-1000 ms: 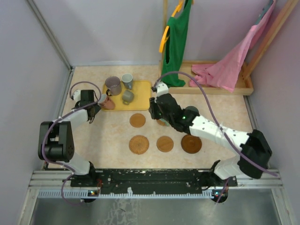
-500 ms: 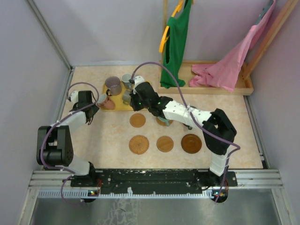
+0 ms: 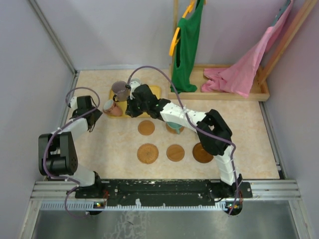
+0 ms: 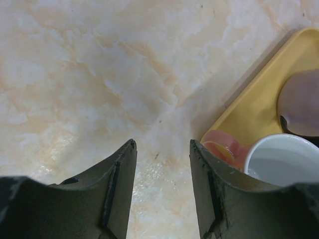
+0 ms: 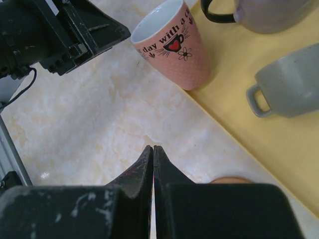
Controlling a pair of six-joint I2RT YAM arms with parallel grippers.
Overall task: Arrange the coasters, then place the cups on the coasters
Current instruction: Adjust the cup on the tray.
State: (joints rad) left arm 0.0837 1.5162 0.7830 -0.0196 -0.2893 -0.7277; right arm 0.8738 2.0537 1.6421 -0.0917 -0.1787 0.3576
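the right gripper has swung from the teal cup among the coasters to the tray, jaws together and empty. the left gripper, fingers apart, has backed off the pink cup at the tray's edge. 4 coasters wait bare.

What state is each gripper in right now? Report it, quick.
Left gripper: open, holding nothing.
Right gripper: closed, holding nothing.
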